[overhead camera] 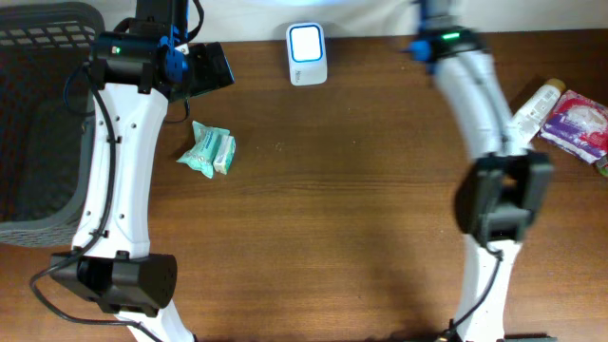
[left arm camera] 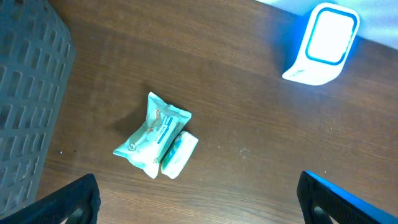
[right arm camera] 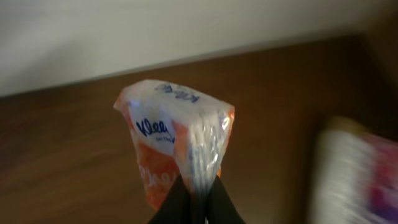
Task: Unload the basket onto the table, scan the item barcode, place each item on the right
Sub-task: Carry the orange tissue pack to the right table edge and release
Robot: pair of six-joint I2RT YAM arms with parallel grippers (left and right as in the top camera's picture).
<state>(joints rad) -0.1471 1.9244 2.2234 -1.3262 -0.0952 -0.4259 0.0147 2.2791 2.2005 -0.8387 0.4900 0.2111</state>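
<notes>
An orange and white Kleenex tissue packet [right arm camera: 177, 140] is pinched by its clear plastic edge in my right gripper [right arm camera: 198, 200], which is shut on it and holds it above the table. In the overhead view the packet is hidden under the right arm. The white scanner [overhead camera: 307, 52] with its blue-lit face stands at the table's far edge, also in the left wrist view as the scanner [left arm camera: 323, 43]. My left gripper [left arm camera: 199, 205] hangs wide open and empty above two teal packets [left arm camera: 158, 138], not touching them.
A grey slatted basket [overhead camera: 38, 114] fills the left side. The teal packets [overhead camera: 209, 150] lie beside the left arm. At the far right lie a pale bottle [overhead camera: 537, 104] and a pink-and-white packet [overhead camera: 579, 123], blurred in the right wrist view.
</notes>
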